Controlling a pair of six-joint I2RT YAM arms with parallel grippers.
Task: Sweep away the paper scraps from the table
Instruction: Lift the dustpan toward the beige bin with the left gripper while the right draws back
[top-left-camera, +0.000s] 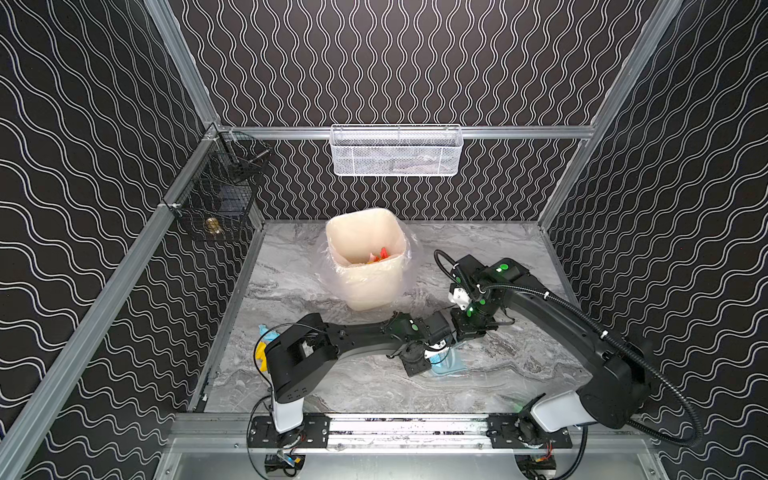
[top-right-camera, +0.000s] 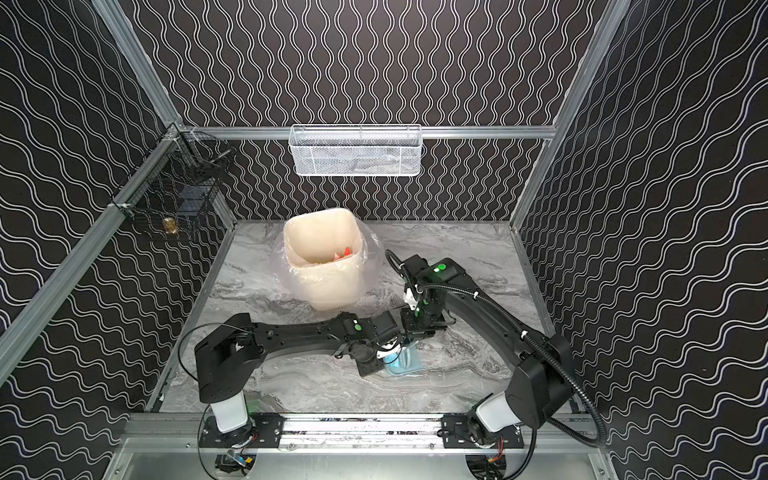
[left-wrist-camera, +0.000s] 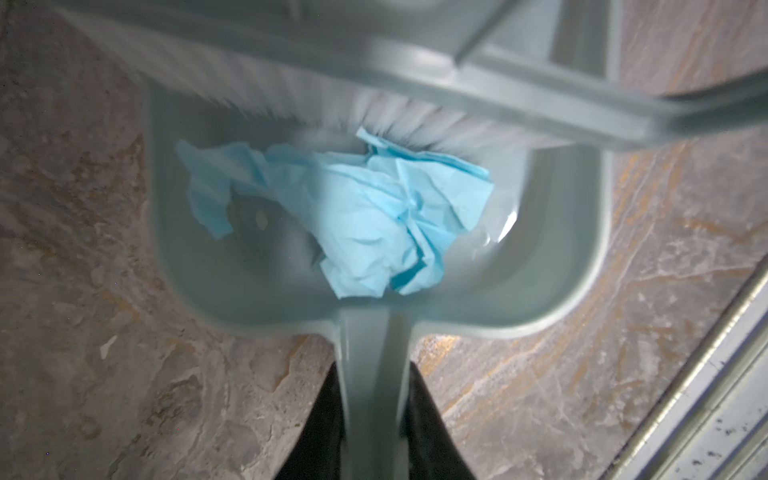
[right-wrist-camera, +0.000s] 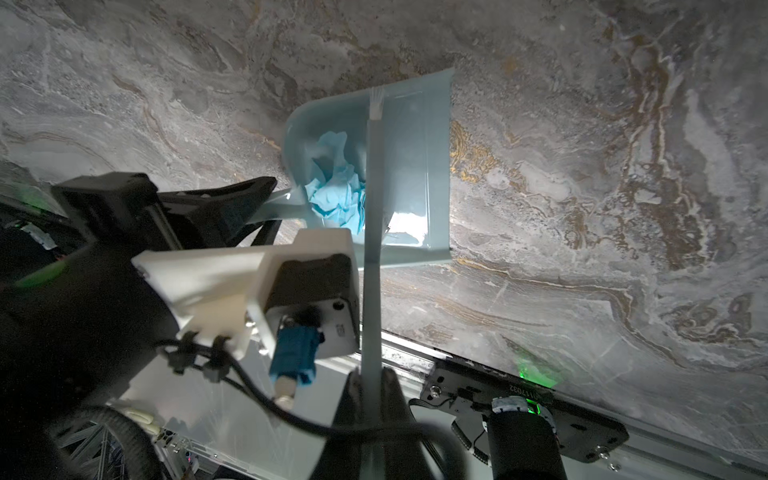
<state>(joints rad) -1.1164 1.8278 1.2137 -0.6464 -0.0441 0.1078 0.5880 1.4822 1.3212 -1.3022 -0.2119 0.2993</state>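
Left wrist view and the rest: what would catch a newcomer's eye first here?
A crumpled light blue paper scrap sits inside the pale blue dustpan, held by its handle in the left gripper near the middle of the table, with the brush in the right gripper over it. Behind stands a cream bin holding red and yellow scraps; a yellow scrap and a blue scrap lie at the table's left edge.

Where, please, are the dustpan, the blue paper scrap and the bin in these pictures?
dustpan (right-wrist-camera: 419, 166): right wrist view, bare floor of the pan.
blue paper scrap (left-wrist-camera: 365, 224): left wrist view, middle of the wad.
bin (top-left-camera: 368, 286): a top view, front outer wall.
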